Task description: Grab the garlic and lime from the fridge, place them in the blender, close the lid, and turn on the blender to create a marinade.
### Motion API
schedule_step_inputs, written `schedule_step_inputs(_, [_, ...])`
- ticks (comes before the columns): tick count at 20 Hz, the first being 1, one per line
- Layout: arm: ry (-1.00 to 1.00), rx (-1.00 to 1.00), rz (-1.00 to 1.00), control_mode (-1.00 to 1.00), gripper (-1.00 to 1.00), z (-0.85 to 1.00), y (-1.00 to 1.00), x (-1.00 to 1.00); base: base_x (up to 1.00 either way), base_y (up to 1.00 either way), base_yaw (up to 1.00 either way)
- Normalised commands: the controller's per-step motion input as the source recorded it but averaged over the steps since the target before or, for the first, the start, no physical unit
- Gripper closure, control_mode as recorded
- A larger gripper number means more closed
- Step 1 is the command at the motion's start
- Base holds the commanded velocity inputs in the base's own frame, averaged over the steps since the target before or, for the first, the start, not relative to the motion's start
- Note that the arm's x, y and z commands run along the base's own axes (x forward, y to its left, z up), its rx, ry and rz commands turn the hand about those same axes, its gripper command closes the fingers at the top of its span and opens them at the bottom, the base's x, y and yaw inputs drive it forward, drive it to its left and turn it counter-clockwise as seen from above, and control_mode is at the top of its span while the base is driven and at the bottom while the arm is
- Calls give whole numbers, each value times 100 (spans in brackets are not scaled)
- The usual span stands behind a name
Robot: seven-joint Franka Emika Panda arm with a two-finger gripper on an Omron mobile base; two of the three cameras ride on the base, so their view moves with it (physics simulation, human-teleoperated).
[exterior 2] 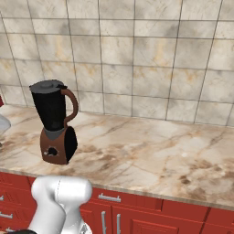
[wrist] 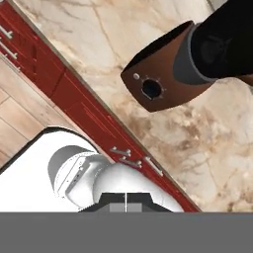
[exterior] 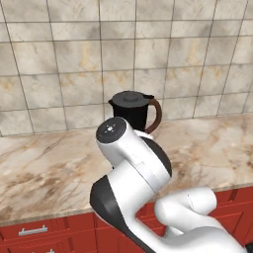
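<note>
Reddish-brown base and curved handle mark the blender [exterior 2: 55, 123], standing upright on the marbled counter [exterior 2: 151, 155] near its front edge, with the dark lid [exterior 2: 48, 85] seated on the black jar. Its round black dial [wrist: 151, 88] faces the red cabinets [exterior 2: 137, 217] side. Beige wall tiles [exterior 2: 137, 55] rise behind. Gripper [wrist: 125, 201] fingertips meet, closed on nothing, apart from the blender.

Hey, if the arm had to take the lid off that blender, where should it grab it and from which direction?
Probably the small raised knob at the middle of the lid, approached straight from above. The lid sits flat on the upright black jar of the blender, flush with the rim, so its edge offers little to pinch. The curved handle sticks out to one side; a vertical approach avoids it.
</note>
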Motion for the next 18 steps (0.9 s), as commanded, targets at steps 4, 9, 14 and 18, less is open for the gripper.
schedule_step_inputs(4, [2,-12,9,-100,100,-49,-1,62,0,0,0])
schedule_step_inputs(9, [7,-7,10,-100,100,-50,0,62,0,0,0])
schedule_step_inputs(14, [19,0,13,-100,100,-25,0,41,0,0,0])
schedule_step_inputs(18, [21,-1,16,-100,100,-28,-1,33,0,0,0])
